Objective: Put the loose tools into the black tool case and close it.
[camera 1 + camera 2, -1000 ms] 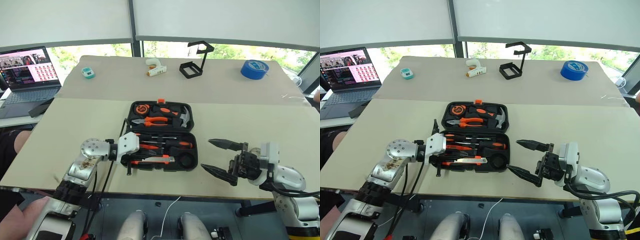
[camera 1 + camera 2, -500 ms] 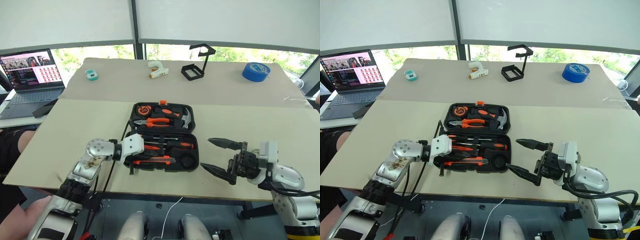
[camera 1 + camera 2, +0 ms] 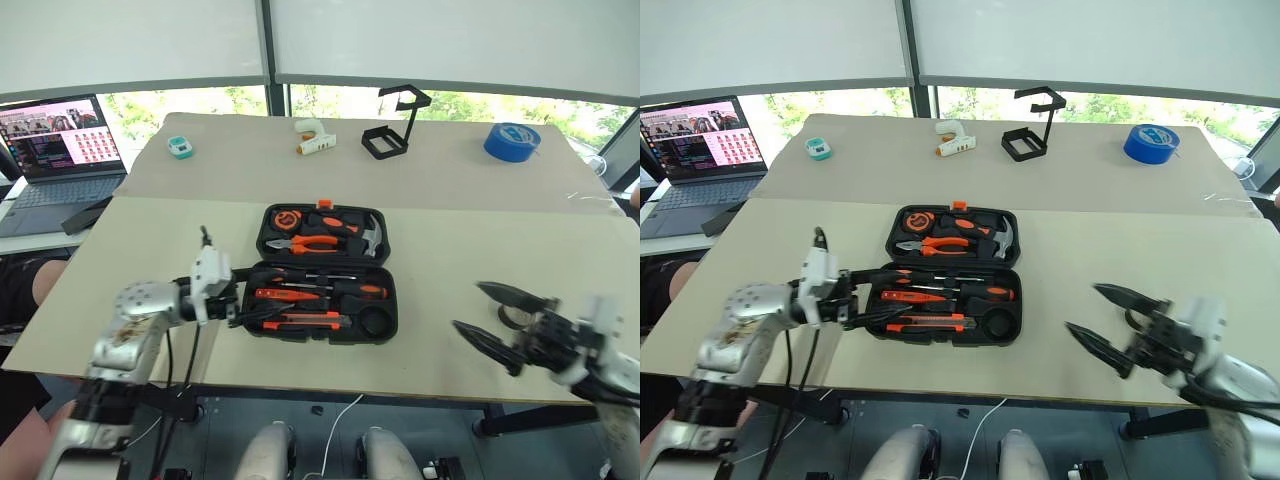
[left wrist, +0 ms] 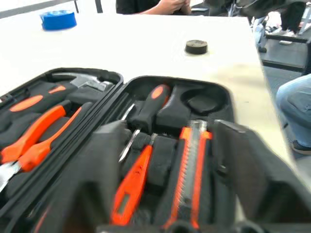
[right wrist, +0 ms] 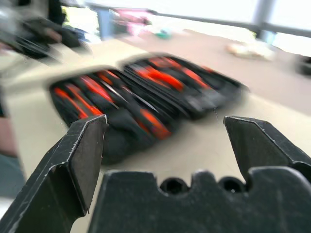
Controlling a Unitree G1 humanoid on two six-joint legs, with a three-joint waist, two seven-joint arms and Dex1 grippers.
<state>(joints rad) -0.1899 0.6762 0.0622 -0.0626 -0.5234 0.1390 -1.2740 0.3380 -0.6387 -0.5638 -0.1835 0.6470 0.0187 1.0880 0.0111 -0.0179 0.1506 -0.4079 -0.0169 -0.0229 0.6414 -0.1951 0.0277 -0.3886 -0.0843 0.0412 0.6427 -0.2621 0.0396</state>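
The black tool case [image 3: 322,234] lies open in the middle of the table. Its near half holds two orange-and-black screwdrivers [image 3: 345,288], the slim orange tester [image 4: 130,184] and the utility knife [image 4: 192,167]. A small dark tape roll [image 4: 196,46] lies on the table to the right of the case. My left gripper [image 3: 243,305] hovers at the case's left edge, open and holding nothing. My right gripper [image 3: 468,306] hangs open over the table well to the right of the case, with its fingers on either side of the roll in the eye views.
Pliers, a hammer and a tape measure fill the case's far half. At the back stand a blue tape roll [image 3: 511,139], a black wire stand [image 3: 393,125], a white-orange gun-shaped tool [image 3: 310,137] and a teal item [image 3: 180,146]. A laptop [image 3: 60,140] is at the far left.
My left gripper has come out of the case, moved left and opened. My right arm has swung to the right, away from the case.
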